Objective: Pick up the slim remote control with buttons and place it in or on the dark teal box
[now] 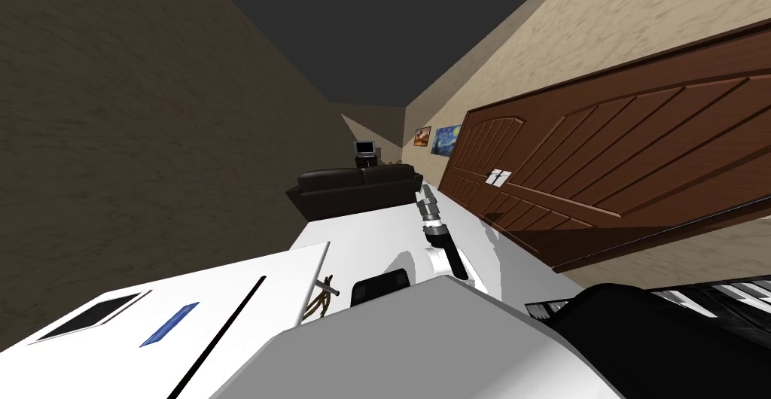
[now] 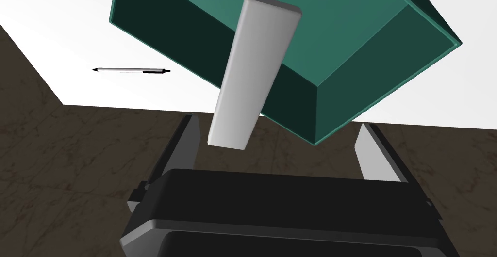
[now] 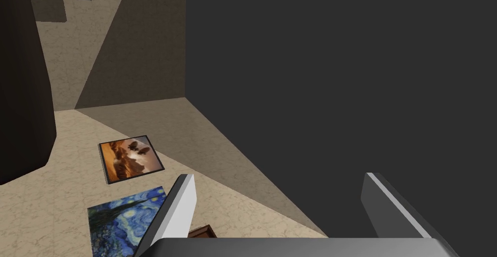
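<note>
Left wrist view: the left claw [image 2: 277, 122] is spread wide and grips nothing, above a dark teal box [image 2: 378, 74] at the white desk's [image 2: 48, 40] edge. A slim grey remote [image 2: 257, 70] (no buttons visible) slants loose between the fingers, its far end over the box's hollow. A pen [image 2: 131, 70] lies near the same edge. Head view: the right arm [image 1: 437, 229] reaches forward over the desk. The right claw [image 3: 279, 175] gapes empty.

Pen [image 2: 131, 70] flat on white table [image 2: 73, 26], near its corner edge. Dark sofa [image 1: 354, 187] past table's far edge. Brown panelled door [image 1: 602, 161] alongside.
</note>
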